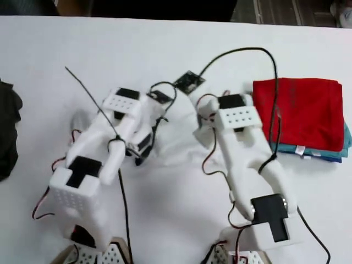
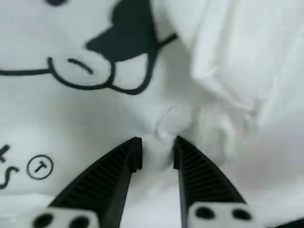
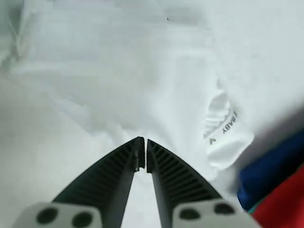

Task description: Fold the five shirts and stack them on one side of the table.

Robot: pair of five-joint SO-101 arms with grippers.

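Left gripper [image 2: 156,153] narrow, pinching white shirt [image 2: 95,118]; right gripper [image 3: 142,154] nearly shut on it. Stack [image 1: 300,110] of three at right. Dark shirt [image 1: 8,132] at left likely yet to fold.

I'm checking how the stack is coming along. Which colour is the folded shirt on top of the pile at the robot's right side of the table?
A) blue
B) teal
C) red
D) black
C: the red folded cloth shirt lies uppermost on that pile.
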